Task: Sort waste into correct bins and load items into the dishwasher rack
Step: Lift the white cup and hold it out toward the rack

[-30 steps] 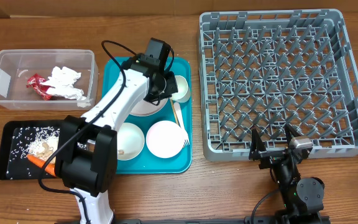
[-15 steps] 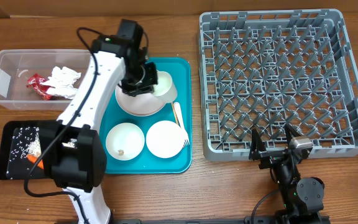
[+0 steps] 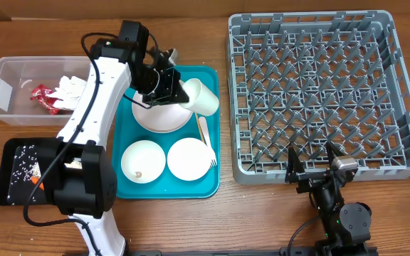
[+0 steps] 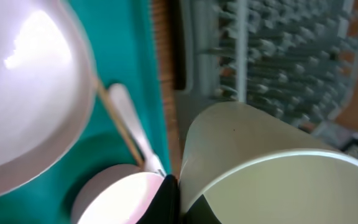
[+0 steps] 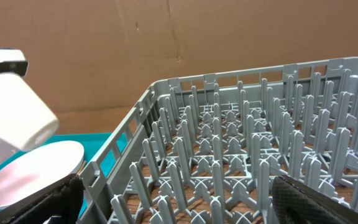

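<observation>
Jaws of our left gripper [image 3: 179, 90] are clamped on the white cup [image 3: 202, 97], upper middle; right gripper [image 3: 310, 168] jaws gaping apart.

The left arm [image 3: 98, 92] is shelled in white with black joints and a looped black cable [image 3: 85, 44]; the right arm [image 3: 340, 213] is finished black.

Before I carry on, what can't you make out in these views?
Left wrist: the cup fills the lower right; only a dark tip of the left fingers shows, so the hold is hidden.
Overhead: the left arm covers part of the black tray and most of the carrot.
Right wrist: the right fingers are blurred and cut off by the bottom edge.
</observation>
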{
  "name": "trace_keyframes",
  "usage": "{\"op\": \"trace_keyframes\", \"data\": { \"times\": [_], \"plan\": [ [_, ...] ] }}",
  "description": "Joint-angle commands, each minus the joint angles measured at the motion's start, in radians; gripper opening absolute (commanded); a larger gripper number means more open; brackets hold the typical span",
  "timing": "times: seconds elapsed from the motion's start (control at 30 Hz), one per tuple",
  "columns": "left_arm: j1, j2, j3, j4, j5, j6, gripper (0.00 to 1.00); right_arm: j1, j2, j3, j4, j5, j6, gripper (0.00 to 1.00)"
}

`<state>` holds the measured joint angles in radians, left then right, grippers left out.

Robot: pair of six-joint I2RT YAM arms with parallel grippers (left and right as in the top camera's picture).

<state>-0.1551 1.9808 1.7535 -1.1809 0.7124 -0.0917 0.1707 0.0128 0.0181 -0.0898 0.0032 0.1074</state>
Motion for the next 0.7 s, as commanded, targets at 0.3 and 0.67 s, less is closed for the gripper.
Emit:
{"op": "trace_keyframes", "data": {
  "times": [0.3,0.67],
  "plan": [
    [0.004,-0.001,0.021,-0.087,0.7,0.584,0.04,-0.004,-0.01,-0.01,0.006,-0.006,-0.003,1.0],
    [0.003,-0.001,0.021,-0.182,0.83,0.792,0.04,-0.003,-0.01,-0.01,0.014,-0.121,0.182,1.0]
  ]
}}
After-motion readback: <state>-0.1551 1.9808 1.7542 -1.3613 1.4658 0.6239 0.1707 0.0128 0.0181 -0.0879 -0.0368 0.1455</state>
